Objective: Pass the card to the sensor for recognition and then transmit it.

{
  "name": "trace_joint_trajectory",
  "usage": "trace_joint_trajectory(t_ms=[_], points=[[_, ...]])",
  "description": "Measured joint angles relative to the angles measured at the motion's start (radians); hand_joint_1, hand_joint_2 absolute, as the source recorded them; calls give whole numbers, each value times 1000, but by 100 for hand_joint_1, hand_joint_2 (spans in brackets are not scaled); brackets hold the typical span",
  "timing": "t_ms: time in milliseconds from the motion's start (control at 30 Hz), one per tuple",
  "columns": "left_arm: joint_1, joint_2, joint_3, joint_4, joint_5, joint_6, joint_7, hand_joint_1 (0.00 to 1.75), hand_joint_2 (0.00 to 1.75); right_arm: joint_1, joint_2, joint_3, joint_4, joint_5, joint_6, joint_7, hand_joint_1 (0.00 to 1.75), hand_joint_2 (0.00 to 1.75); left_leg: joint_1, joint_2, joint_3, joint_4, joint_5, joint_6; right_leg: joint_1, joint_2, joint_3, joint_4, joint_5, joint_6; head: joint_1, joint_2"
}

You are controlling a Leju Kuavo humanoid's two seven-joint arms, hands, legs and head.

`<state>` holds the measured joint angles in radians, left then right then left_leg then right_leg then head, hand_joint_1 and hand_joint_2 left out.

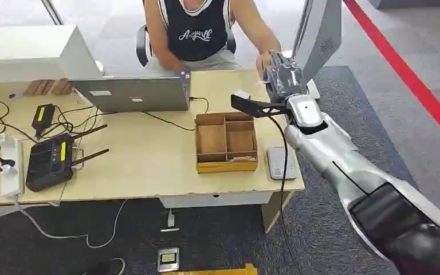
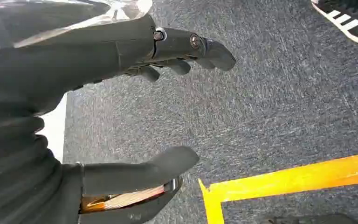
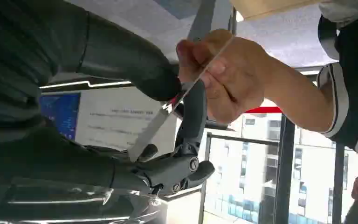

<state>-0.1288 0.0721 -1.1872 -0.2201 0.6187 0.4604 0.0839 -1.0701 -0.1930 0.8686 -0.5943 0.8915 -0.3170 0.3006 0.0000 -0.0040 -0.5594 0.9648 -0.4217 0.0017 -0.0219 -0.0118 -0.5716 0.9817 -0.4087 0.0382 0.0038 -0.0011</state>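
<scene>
My right hand [image 1: 283, 77] reaches over the far right corner of the table [image 1: 149, 166] toward a seated person. In the right wrist view the thin card [image 3: 154, 127] shows edge-on, pinched between my right hand's [image 3: 186, 116] thumb and a finger. The person's hand [image 3: 228, 79] grips the card's other end. The grey card sensor [image 1: 279, 162] lies flat on the table near its front right corner, below my forearm. My left hand [image 2: 51, 79] hangs over the grey carpet, fingers apart, holding nothing.
A wooden compartment box [image 1: 226, 142] stands just left of the sensor. A laptop [image 1: 132, 93], a black router [image 1: 50, 160], a power strip [image 1: 11, 166] and cables fill the table's left half. A grey monitor [image 1: 321, 34] stands behind my right hand. Yellow tape [image 2: 284, 179] marks the floor.
</scene>
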Motion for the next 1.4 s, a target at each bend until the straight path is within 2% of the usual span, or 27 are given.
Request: trace_joint_trajectory(t_ms=[933, 1100, 1400], points=[[0, 0, -15, 0, -5, -3, -13, 0, 175, 4, -16, 0, -3, -5, 8, 2, 175, 175, 0, 0, 0, 0, 0, 0, 0, 0, 0, 0, 0, 0, 0, 0], [0, 0, -15, 0, 5, -8, -7, 0, 175, 42, -35, 0, -15, -27, 13, -2, 175, 175, 0, 0, 0, 0, 0, 0, 0, 0, 0, 0, 0, 0, 0, 0], [1, 0, -15, 0, 15, -12, 6, 0, 175, 174, -102, 0, -84, -47, 47, 17, 175, 175, 0, 0, 0, 0, -1, 1, 0, 1, 0, -1, 0, 0, 0, 0]])
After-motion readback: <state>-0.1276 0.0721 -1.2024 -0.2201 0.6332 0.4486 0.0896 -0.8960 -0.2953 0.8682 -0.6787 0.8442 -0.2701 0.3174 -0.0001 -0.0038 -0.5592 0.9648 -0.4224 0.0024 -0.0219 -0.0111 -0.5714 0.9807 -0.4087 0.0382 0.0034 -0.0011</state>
